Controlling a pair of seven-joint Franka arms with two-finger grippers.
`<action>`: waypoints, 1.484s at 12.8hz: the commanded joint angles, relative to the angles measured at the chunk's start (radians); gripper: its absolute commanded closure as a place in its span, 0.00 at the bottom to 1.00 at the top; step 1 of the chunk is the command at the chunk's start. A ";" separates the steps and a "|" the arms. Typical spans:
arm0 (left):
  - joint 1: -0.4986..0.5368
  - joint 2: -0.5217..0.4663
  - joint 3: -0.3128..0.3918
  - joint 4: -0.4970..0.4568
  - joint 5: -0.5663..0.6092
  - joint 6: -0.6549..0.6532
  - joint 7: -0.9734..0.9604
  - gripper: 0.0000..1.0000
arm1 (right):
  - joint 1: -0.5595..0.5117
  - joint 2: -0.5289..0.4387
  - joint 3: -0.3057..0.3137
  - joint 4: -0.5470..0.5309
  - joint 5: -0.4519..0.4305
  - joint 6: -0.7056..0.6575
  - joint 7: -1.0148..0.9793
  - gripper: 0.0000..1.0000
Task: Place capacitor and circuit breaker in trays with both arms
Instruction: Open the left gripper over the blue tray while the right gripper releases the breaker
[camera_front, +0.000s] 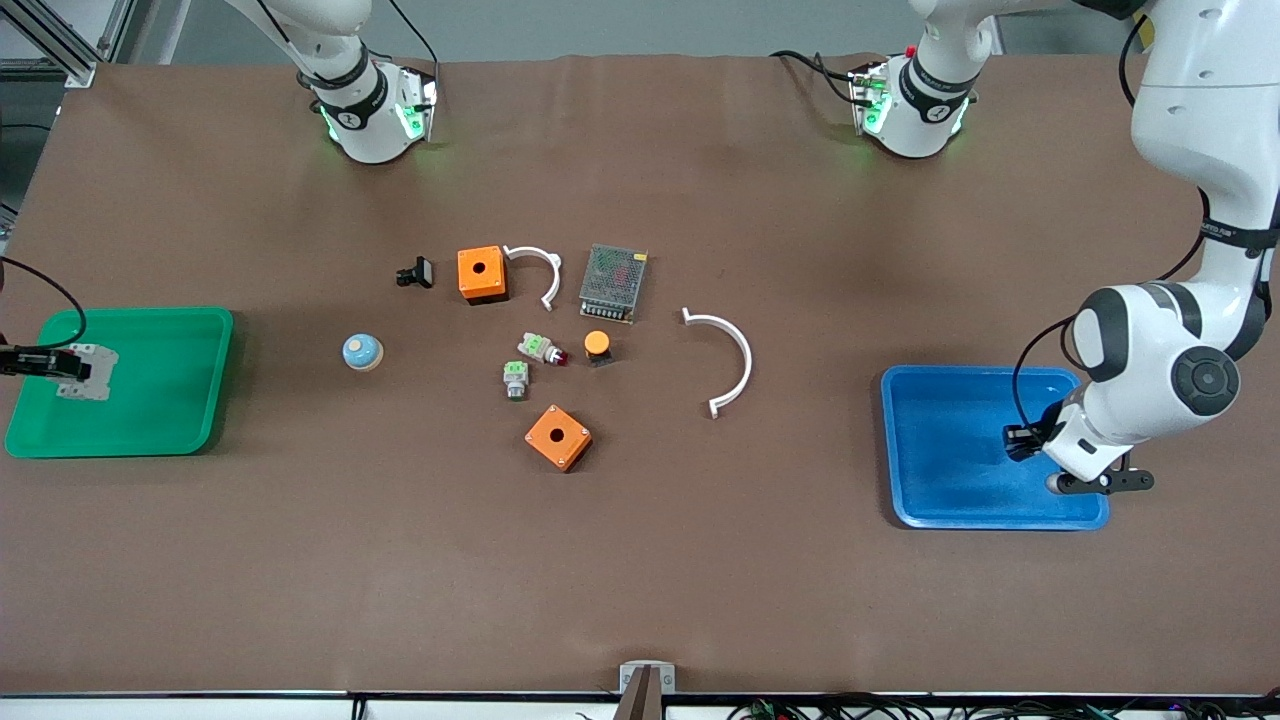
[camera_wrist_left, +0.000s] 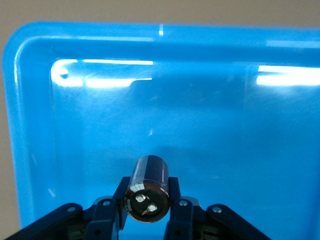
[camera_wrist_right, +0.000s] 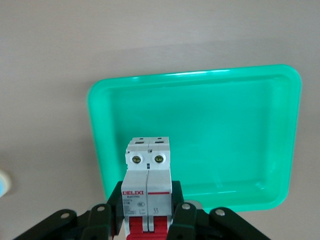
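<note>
My left gripper is shut on the capacitor, a small black cylinder with two silver terminals on its end face, and holds it over the blue tray; the tray fills the left wrist view. My right gripper is shut on the circuit breaker, a light-grey block with red toggles, and holds it over the green tray. In the right wrist view the breaker sits between the fingers, above the green tray.
Mid-table lie two orange boxes, two white curved pieces, a metal mesh unit, an orange-capped button, two green-topped parts, a black clip and a blue-domed part.
</note>
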 joint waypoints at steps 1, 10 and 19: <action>0.029 0.008 -0.012 -0.001 0.015 0.023 0.084 0.99 | -0.056 0.086 0.022 0.011 -0.024 0.074 -0.049 0.86; 0.020 -0.041 -0.013 0.037 0.015 0.042 0.096 0.00 | -0.114 0.198 0.022 0.004 -0.026 0.217 -0.126 0.84; 0.014 -0.283 -0.073 0.422 -0.002 -0.645 0.077 0.00 | -0.119 0.198 0.024 -0.032 -0.021 0.237 -0.126 0.31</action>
